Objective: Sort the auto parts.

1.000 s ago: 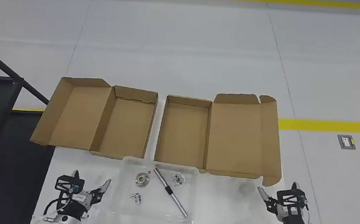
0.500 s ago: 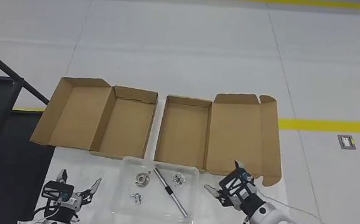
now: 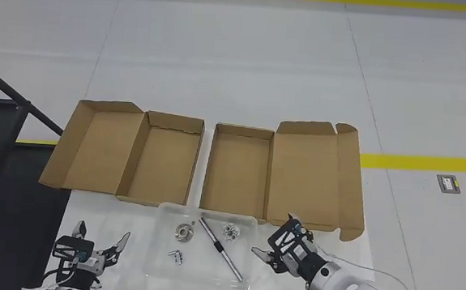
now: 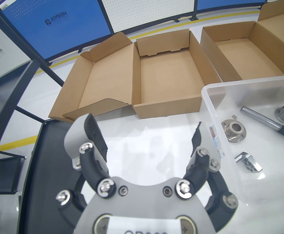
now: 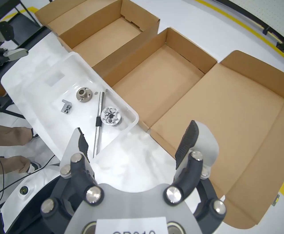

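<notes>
4 metal auto parts are lying loose in a clear plastic tray (image 4: 210, 106) that is sitting on the white counter (image 5: 137, 155) between the 2 end effectors. A long steel rod (image 5: 98, 124) is stretching across the tray, with 1 end pointing toward the right end effector (image 5: 136, 128). A round slotted disc (image 5: 110, 116) is resting just beside the rod, on the side facing the boxes. A flanged hub (image 5: 83, 94) is lying past the rod as seen from the right end effector, and a small drilled bracket (image 5: 66, 108) is lying near the hub, nearer the left end effector (image 4: 144, 119).

The right end effector is hanging over the counter just beside the tray's near corner, its 2 ribbed fingers (image 5: 186, 137) standing wide apart and gripping nothing. The left end effector is sitting over the counter on the tray's opposite side, also spread wide and carrying nothing.

Beyond the tray from both end effectors, 2 open cardboard boxes are standing side by side. The left box (image 4: 164, 77) is lying ahead of the left end effector and the right box (image 5: 155, 82) ahead of the right one, each with its lid folded outward.
</notes>
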Tool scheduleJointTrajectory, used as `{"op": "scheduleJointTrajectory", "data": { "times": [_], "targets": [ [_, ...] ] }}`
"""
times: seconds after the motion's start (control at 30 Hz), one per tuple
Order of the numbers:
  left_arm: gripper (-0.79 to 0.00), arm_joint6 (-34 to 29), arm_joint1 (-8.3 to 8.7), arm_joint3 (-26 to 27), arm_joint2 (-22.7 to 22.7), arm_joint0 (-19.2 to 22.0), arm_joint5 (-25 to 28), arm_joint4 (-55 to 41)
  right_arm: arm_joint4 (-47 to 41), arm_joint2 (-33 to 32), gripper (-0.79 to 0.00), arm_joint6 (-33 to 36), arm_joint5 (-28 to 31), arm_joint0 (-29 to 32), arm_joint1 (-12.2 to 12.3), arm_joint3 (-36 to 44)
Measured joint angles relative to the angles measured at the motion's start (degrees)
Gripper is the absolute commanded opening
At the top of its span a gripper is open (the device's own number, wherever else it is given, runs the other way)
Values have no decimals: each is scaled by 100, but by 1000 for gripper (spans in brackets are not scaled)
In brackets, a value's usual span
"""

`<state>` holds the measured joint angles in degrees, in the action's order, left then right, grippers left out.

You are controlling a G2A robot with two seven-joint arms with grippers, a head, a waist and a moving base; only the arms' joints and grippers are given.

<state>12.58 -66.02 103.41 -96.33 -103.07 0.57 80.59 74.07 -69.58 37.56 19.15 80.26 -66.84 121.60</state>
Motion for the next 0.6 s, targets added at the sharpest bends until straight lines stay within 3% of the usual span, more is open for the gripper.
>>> {"op": "scheduleJointTrajectory", "data": {
  "times": [0.13, 0.37, 0.6],
  "targets": [
    [0, 0, 0, 0, 0, 0, 0, 0, -510, 956, 0, 703, -42, -855, -182, -710],
    [0, 0, 0, 0, 0, 0, 0, 0, -1336, 2261, 0, 1906, -1173, -2578, -656, -2269],
    [0, 0, 0, 0, 0, 0, 0, 0, -1411, 2694, 0, 2065, -1744, -3145, -896, -3127]
  ]
}}
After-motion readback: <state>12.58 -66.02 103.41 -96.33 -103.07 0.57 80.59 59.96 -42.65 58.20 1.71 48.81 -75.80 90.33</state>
